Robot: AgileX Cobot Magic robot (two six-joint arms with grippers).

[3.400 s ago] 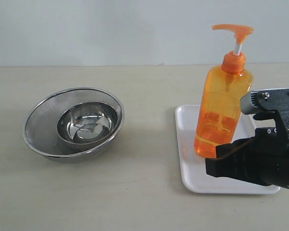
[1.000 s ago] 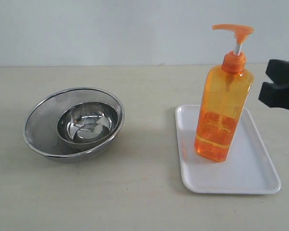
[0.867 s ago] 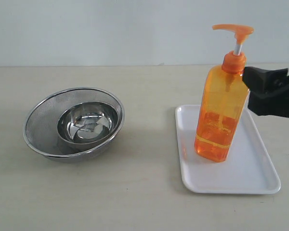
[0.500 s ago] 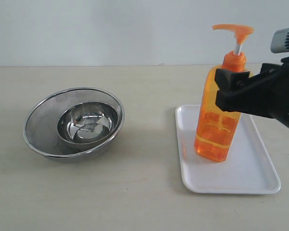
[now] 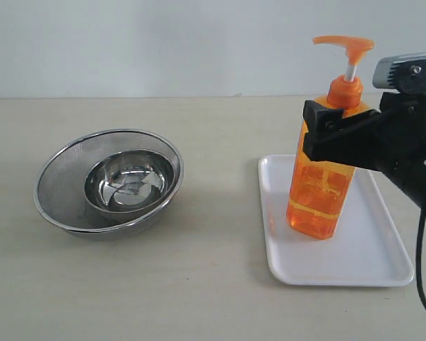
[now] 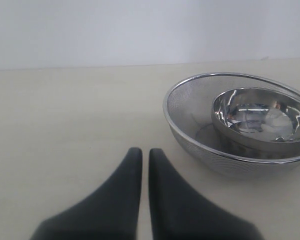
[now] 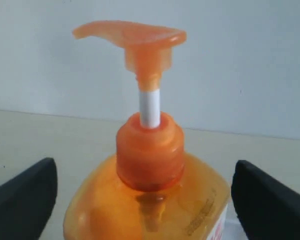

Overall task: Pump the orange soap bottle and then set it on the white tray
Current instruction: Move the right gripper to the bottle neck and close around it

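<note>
The orange soap bottle (image 5: 325,177) stands upright on the white tray (image 5: 373,266), toward the tray's left half, with its long axis vertical and its pump head (image 7: 130,37) raised on the white stem. The right pincer (image 7: 147,200) is spread wide at shoulder height. In the right wrist view one finger sits on either side of the bottle's upper body, and neither is touching it, so the bottle lies straight ahead between them. This arm is far nearer, and any press on the pump would have to come from above that vertical axis. The left pincer (image 6: 141,165) is closed on nothing, low over the surface (image 5: 213,284) near a mesh strainer (image 5: 57,188). A smaller steel bowl (image 5: 130,181) sits nested inside the strainer, with nothing visible in it.
</note>
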